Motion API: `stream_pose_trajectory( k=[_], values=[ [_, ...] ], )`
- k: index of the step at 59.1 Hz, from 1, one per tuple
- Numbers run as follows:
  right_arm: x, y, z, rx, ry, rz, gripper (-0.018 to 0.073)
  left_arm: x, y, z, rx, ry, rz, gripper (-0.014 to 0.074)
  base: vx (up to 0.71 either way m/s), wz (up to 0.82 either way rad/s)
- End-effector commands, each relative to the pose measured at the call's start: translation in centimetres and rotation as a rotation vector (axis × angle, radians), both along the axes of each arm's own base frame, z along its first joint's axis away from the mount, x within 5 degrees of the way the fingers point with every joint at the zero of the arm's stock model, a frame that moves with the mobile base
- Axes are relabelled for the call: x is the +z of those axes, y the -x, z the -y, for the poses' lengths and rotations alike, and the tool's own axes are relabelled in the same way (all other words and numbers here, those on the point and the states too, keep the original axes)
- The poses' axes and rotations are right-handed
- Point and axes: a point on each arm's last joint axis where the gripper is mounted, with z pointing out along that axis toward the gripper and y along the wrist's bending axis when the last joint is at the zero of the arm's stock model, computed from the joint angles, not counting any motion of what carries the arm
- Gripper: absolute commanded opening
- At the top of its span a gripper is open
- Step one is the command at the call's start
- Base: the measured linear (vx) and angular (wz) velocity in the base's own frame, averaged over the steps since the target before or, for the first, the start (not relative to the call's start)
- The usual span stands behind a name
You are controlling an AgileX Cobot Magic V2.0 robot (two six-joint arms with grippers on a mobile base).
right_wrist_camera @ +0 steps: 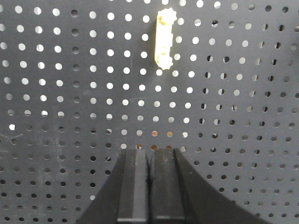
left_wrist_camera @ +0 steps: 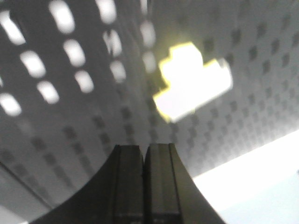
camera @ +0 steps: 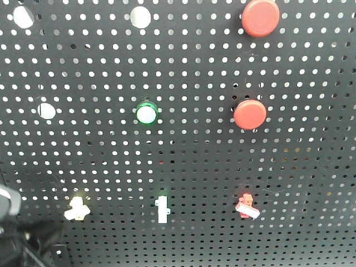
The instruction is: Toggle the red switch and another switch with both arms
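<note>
Left gripper (left_wrist_camera: pixel 144 151): fingers pressed together, low centre of left wrist view. Yellow-cream switch (left_wrist_camera: pixel 191 81) blurred, up and right of tips, not touching. Right gripper (right_wrist_camera: pixel 149 154): fingers also pressed together, low centre. Slim pale switch (right_wrist_camera: pixel 165 39) above it, well apart. Red switch (camera: pixel 246 206) at lower right of front view, on pegboard (camera: pixel 183 161).
</note>
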Motion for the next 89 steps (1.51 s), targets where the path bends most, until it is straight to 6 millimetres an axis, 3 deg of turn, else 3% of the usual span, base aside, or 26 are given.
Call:
stream_pose_trajectory(
  k=[1,23,36,49,65,73,89],
  values=[
    [1.9,0.0,0.0,0.005,0.007,0.112,-0.0006,2.0,0.0,0.7,-0.02,0.098,0.079,0.0002,0.0,0.0],
    [1.8,-0.2,-0.2,0.021,0.012,0.1,-0.0006,5.7,1.8,0.5,-0.078,0.235,0.314,0.0002,0.0,0.0],
    [1.5,-1.3,-2.5,0.219,0.049,0.098,-0.0006,8.0,2.8,0.5,-0.136,0.309,0.51,0.0002,0.0,0.0],
    [1.7,-4.1,-6.2,0.439,0.053,0.06,-0.0006,8.0,2.8,0.5,-0.138,0.316,0.514,0.0002,0.0,0.0],
    [3.8,-8.5,-10.6,0.568,0.044,0.071,-0.0006,8.0,2.8,0.5,-0.138,0.315,0.512,0.0002,0.0,0.0],
    [3.3,-9.8,-12.2,0.604,0.047,0.044,-0.0006,8.0,2.8,0.5,-0.138,0.315,0.512,0.0002,0.0,0.0],
    [0.5,-11.5,-12.8,0.576,0.019,-0.132,-0.0006,8.0,2.8,0.5,-0.138,0.315,0.512,0.0002,0.0,0.0]
  ],
)
